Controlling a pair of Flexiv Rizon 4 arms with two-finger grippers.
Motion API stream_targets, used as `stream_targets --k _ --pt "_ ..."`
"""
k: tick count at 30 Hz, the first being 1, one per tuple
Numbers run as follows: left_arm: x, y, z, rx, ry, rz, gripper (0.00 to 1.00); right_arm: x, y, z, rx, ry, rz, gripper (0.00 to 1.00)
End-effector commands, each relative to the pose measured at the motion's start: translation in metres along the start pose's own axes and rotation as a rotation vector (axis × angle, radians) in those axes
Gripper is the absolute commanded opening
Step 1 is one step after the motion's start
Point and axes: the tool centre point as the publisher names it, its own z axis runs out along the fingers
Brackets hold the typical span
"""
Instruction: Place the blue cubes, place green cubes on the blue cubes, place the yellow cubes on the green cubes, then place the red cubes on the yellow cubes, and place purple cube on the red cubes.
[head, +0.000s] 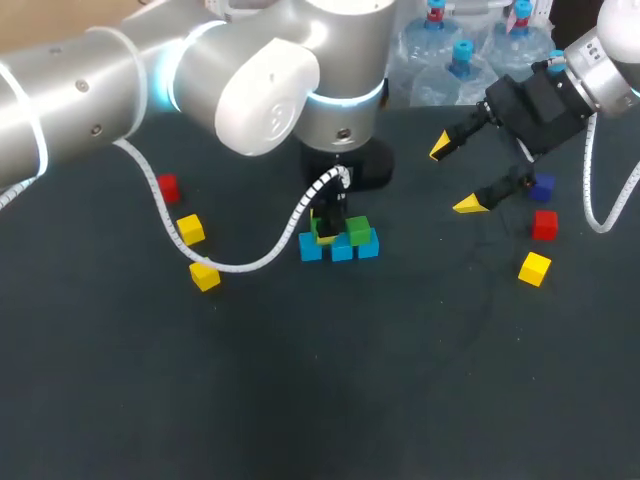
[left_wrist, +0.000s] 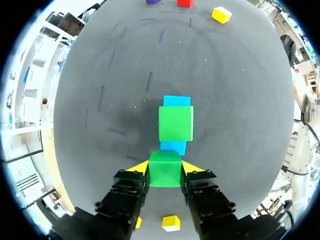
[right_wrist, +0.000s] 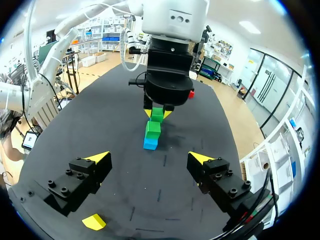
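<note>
A small green cube sits clamped between the yellow-tipped fingers of your left gripper, which is closed on it from both sides, over the near end of a row of three bright blue cubes at the middle of the dark bench. Whether it already rests on the blue cube below cannot be told. A second green cube sits on the row just ahead of it.

Your right gripper hangs wide open and holds nothing, well apart to the right. Close by it lie a purple cube, a right-hand red cube and a right-hand yellow cube. On the bench's left side lie a left-hand red cube, a farther yellow cube and a nearer yellow cube.
</note>
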Motion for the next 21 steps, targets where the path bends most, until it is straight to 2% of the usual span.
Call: stream_targets --k 1,21 --pt "-0.0004 0.0014 0.0001 -0.001 0.001 0.005 0.0 0.0001 0.0001 0.0003 0.001 -0.001 -0.001 1.0" --pt "0.0013 0.0002 -0.0012 -0.002 -0.01 0.003 0.0 0.0001 0.0001 0.0003 0.001 -0.001 -0.001 1.0"
